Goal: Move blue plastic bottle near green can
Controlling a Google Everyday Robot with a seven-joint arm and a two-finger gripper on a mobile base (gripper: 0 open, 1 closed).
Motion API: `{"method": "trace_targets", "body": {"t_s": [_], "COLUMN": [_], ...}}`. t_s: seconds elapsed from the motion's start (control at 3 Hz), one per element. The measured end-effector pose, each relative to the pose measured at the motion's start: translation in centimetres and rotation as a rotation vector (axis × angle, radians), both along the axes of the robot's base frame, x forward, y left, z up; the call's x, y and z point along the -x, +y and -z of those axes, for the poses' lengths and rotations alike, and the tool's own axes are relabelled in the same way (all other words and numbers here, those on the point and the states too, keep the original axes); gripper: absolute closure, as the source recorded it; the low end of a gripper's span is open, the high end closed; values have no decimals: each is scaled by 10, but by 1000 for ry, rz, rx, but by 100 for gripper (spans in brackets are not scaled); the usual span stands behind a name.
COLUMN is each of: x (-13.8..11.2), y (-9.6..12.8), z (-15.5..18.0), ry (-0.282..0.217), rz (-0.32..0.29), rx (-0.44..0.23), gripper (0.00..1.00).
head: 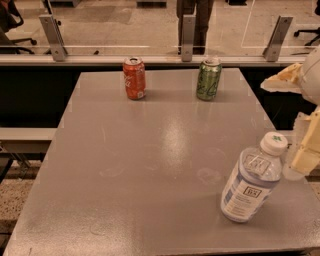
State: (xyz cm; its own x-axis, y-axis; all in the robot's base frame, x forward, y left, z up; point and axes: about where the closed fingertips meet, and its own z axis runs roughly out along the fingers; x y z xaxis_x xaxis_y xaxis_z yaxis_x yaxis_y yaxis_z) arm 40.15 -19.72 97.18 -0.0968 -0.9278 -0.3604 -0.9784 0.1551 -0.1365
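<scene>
The blue plastic bottle stands on the near right part of the grey table, close to the right edge. Its white cap with a green mark is at the top, and its white-and-blue label faces the camera. It appears to lean toward the right, cap outward.

The green can stands upright by the far edge of the table, well apart from the bottle. Only bare tabletop lies between the two. The red-orange can is upright too, on the same far edge, to the left of the green can with a gap between them.

Behind the table runs a low rail with metal posts and glass panels. A person's legs show beyond the glass.

The gripper, cream-coloured, comes in from the right edge of the view. It sits just beside the bottle's cap and shoulder. Its lower tip is very near the bottle, but whether it touches cannot be told. The gripper is open, and nothing is visibly held in it.
</scene>
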Motion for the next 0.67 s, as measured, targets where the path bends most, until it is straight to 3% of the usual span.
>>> {"method": "trace_targets", "body": {"t_s": [0.67], "x": [24], "y": [20], "z": [18], "ry": [46], "rz": [-108], "rx": [-68], "gripper": [0]}}
